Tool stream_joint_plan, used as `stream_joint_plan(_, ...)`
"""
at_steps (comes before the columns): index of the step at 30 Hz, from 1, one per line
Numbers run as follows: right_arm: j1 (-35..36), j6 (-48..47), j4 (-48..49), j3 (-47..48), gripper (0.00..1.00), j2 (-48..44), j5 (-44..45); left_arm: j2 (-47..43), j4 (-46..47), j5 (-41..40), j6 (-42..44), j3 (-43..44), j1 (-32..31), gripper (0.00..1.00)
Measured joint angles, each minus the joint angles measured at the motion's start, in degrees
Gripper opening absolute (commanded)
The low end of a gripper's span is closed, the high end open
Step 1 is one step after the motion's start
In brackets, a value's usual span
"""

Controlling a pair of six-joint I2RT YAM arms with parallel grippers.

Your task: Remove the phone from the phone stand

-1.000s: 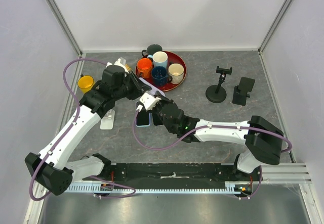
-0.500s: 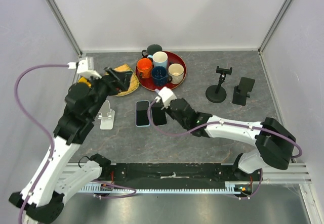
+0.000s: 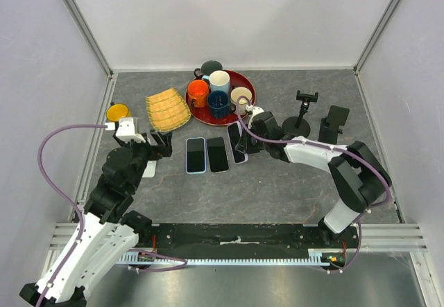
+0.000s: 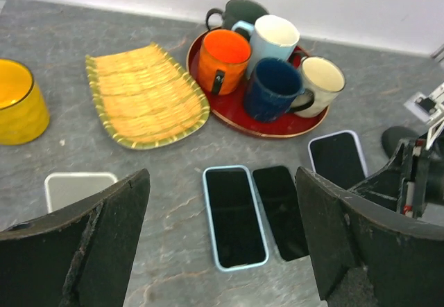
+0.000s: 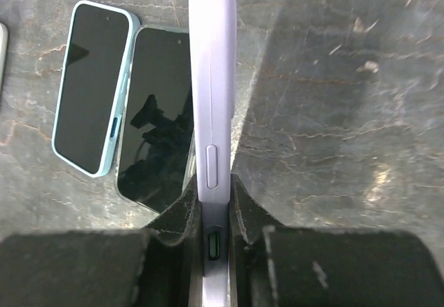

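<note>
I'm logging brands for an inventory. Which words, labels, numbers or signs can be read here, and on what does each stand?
None: no text can be read in any view.
Phones: the blue-cased phone, the black phone and the lilac-cased phone held by the right end effector show dark screens and no markings.
Mugs on the red tray: plain, no print visible.

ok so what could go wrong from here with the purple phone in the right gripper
The right gripper clamps the lilac-cased phone only by one long side edge, so it could pivot or slip. It is right beside the black phone; lowering it may land on or nudge that one. The right arm is close to the cream mug on the round red tray and might clip it.
</note>
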Motion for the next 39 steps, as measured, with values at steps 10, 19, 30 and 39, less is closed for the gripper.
stream_joint_plan(10, -1.7, 14.1, 1.0, 1.6, 0.00, 7.2, -8.1, -5.4, -1.0, -3.8, 3.7, -6.7, 0.0, 0.89)
stream_joint_plan(19, -1.6, 21.2, 5.3, 1.7, 0.00, 9.9, -10.8, -4.2, -0.1, -3.7, 5.4, -6.8, 0.0, 0.89)
stream_joint_plan(30, -1.6, 21.5, 6.9, 0.5, 0.10, 10.2, -10.2, -3.3, 0.3, -2.3, 5.4, -6.8, 0.0, 0.88)
stream_joint_plan(39, -1.7, 20.4, 6.9, -0.1, 0.46, 10.9, -9.9, -3.0, 0.3, -1.8, 5.4, -6.8, 0.0, 0.88)
